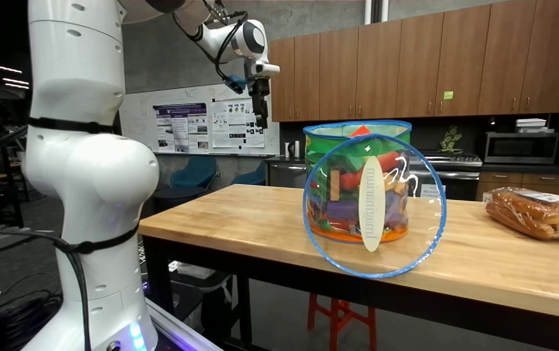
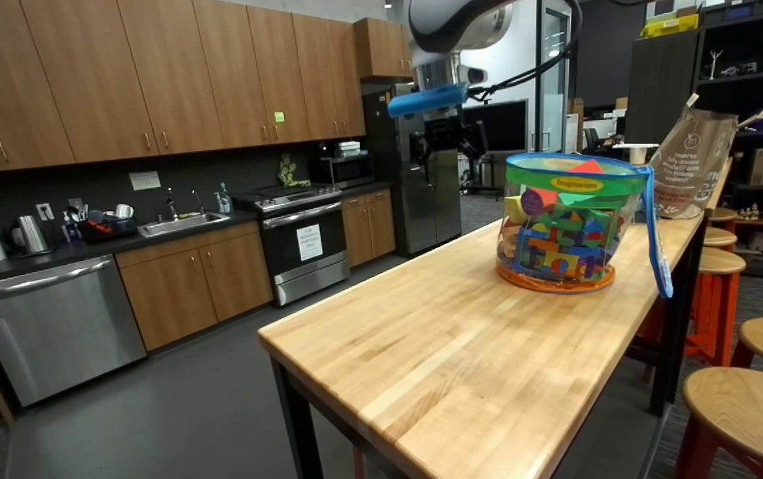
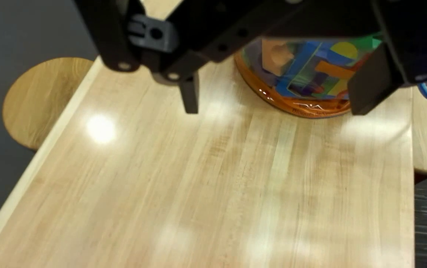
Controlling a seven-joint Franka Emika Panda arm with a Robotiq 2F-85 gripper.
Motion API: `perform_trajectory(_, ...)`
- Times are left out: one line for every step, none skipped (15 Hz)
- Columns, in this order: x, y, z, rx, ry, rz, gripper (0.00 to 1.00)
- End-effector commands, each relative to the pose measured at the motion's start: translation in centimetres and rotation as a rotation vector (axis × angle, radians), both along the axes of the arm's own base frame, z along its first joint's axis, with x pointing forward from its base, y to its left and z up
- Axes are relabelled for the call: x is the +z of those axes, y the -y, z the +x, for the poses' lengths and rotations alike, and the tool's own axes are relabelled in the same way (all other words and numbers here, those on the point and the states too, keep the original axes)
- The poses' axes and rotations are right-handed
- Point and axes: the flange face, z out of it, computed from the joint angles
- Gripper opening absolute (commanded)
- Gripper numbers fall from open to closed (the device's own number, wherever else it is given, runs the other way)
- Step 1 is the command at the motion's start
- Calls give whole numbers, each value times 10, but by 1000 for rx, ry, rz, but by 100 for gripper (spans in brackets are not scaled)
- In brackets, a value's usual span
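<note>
Reading an exterior view from the left, my gripper (image 2: 449, 152) came first, hanging in the air above the level of the wooden table (image 2: 414, 346); its jaws stood wide apart, and I saw nothing held between them; to the right of it, with a gap between, the clear drum (image 2: 577, 185) stood upright on the tabletop, filled with toy blocks (image 2: 554, 243), a red block (image 2: 587, 166) poking up at its uncovered mouth; the lid (image 2: 658, 233) hung down the drum's right side, past the table's edge, and a paper bag (image 2: 694, 159) stood farther right; at the far right of an exterior view lay wrapped bread (image 1: 537, 212).

What mattered was the sideways offset; the drum lay to the right of my tool in both exterior views, not touching it; my fingertips looked roughly level with its mouth, though perspective kept me from being sure; being round, it had no long side, and its axis ran straight up; mine was the only arm (image 1: 74, 73) in view.

In the wrist view, a stool (image 3: 45, 100) showed leftmost, then one finger (image 3: 190, 95), then the drum's orange base, partly hidden by my other finger.
</note>
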Motion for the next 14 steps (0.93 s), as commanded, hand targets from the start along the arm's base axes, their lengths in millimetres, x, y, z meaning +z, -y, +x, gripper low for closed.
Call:
perform_trajectory(-12,-3,-42,-8,-14,13,100)
perform_trajectory(-16,-4,-50,-7,-26,14,100)
perform_trajectory(-20,-5,-58,-8,-34,17,100)
perform_trajectory(-24,-6,-66,-7,-38,23,100)
perform_trajectory(-27,-7,-72,-7,-43,28,100)
perform_trajectory(-30,-8,-80,-8,-47,33,100)
perform_trajectory(-32,-9,-86,-6,-50,35,100)
perform_trajectory(-35,-10,-93,-5,-53,39,100)
perform_trajectory(-37,-13,-100,-2,-57,40,100)
perform_trajectory(-39,-15,-107,1,-60,41,100)
perform_trajectory(-40,-18,-115,5,-61,41,100)
perform_trajectory(-42,-21,-123,5,-62,42,100)
perform_trajectory(-44,-23,-130,6,-64,40,100)
perform_trajectory(-45,-27,-138,9,-68,39,100)
